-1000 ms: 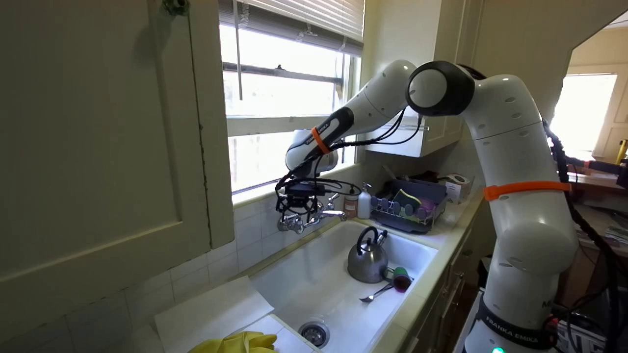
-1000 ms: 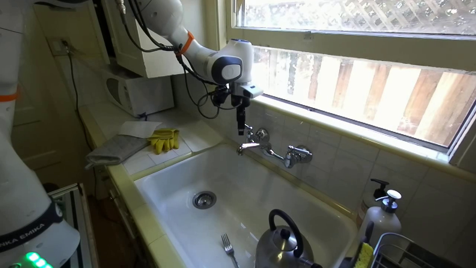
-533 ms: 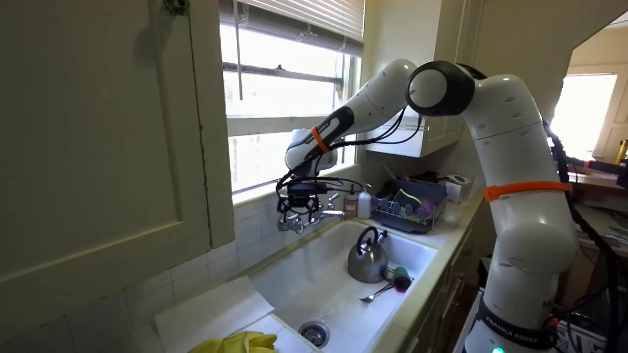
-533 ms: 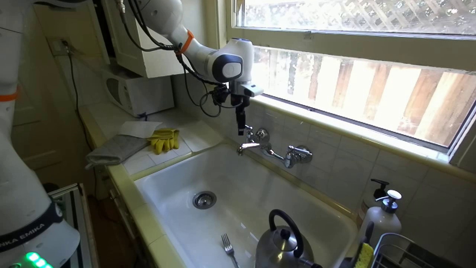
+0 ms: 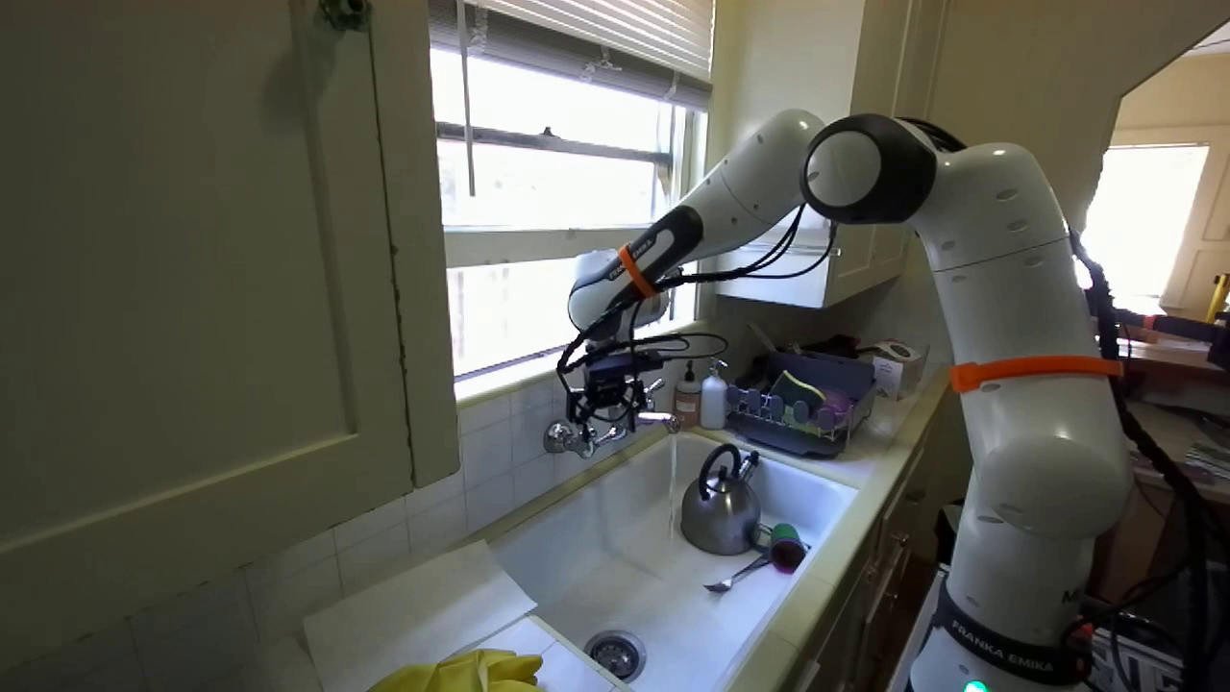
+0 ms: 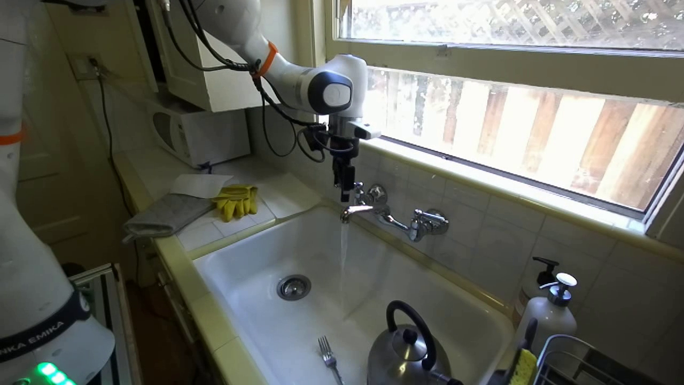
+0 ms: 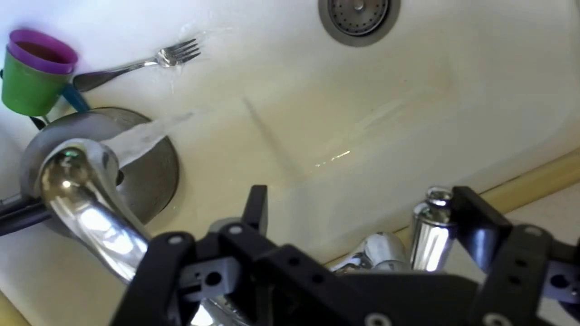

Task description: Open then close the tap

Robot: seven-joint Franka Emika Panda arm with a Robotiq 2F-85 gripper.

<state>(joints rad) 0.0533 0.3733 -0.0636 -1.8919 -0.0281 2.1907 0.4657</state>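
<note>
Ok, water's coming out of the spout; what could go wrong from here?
The end effector is open, with one finger close by the tap handle; a closing push might slip off and leave the water running. The cables looping beside it could snag on the tap if it dips lower.

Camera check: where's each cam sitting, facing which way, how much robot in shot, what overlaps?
An exterior view: beyond the drain end of the sink, facing the kettle, window at left; arm almost whole.
An exterior view: above the kettle end, facing back toward the gloves, window at right; arm in part, upper bend cropped.
Wrist view: on the wrist, above the tap, facing down into the sink; only the gripper, fingers spread.
Shared: tap, running water, kettle, drain and fork, in both exterior views and wrist view.
</note>
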